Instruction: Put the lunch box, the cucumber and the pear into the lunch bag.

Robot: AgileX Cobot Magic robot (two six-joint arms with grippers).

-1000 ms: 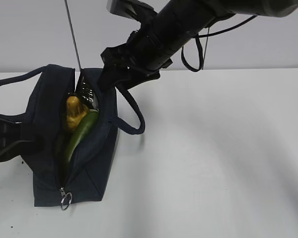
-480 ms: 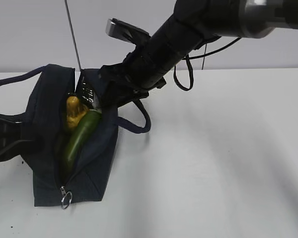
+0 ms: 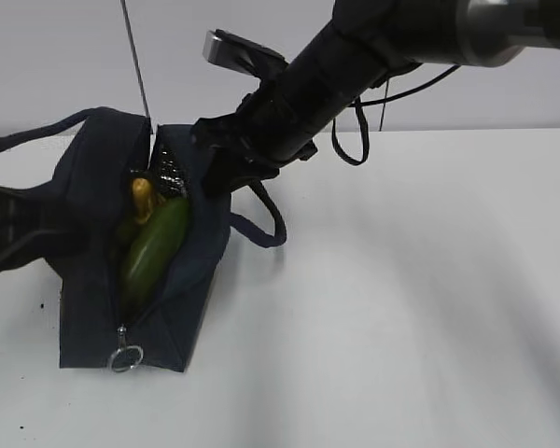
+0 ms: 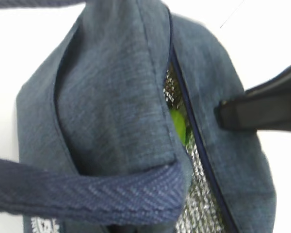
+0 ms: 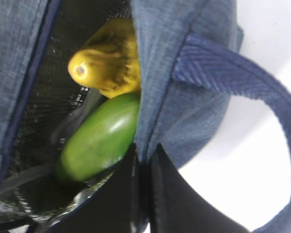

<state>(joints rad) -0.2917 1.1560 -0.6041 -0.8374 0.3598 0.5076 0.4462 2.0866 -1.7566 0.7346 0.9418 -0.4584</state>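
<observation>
The navy lunch bag [image 3: 191, 280] stands open at the left of the table. The cucumber [image 3: 154, 252] and the yellow pear [image 3: 144, 196] lie inside its opening. The right wrist view shows them close: the cucumber [image 5: 99, 141] under the pear [image 5: 106, 65]. My right gripper [image 5: 144, 160] is shut on the bag's right wall [image 5: 174, 97] and reaches across from the right [image 3: 215, 173]. My left gripper [image 3: 9, 233] is against the bag's left wall. In its wrist view bag fabric [image 4: 111, 97] hides its jaws. I cannot make out the lunch box.
The bag's right handle [image 3: 266, 219] hangs loose onto the white table [image 3: 401, 299]. The zipper's ring pull [image 3: 126, 357] lies at the bag's near end. A thin rod [image 3: 135, 65] stands behind the bag. The left handle strap [image 4: 87, 187] crosses the left wrist view.
The bag's left wall and left handle have risen with my left gripper. The cucumber still lies in the opening. My right gripper has stayed on the right wall.
</observation>
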